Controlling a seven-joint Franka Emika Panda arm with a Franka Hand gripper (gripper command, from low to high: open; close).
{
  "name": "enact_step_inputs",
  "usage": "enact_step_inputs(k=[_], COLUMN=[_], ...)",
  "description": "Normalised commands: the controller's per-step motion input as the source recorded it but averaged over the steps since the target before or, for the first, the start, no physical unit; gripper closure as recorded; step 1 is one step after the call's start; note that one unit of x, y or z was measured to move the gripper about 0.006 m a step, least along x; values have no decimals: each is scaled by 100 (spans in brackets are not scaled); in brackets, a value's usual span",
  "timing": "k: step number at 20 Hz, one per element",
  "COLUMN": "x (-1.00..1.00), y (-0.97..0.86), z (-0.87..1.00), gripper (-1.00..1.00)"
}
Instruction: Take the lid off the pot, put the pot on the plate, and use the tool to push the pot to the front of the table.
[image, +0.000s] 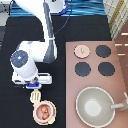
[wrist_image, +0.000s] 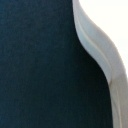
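Observation:
The pink-tan pot (image: 44, 111), uncovered with reddish pieces inside, sits on the cream plate (image: 35, 115) on the black table (image: 15, 115) near the exterior view's bottom. The slotted head of the cream tool (image: 36, 96) touches the pot's upper-left side. The tool's handle runs up into my gripper (image: 33, 86), which is shut on it just above the pot. The pink lid (image: 81, 50) lies on the stove counter, knob up. The wrist view shows dark tabletop and a cream curved edge (wrist_image: 100, 55); I cannot tell what it belongs to.
The reddish-brown stove counter (image: 120, 80) fills the exterior view's right, with three black burners (image: 103, 51) and the large grey sink (image: 95, 106) at its lower end. My white arm (image: 47, 30) reaches down from the top.

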Motion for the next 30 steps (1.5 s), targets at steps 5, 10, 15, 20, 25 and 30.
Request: enact_step_inputs(k=[5,10,15,20,25,30], x=[-41,9,33,95,100,59], y=[55,75,65,6,0,9], z=[33,11,-9,3,5,24], gripper=[100,100,100,100,100,100])
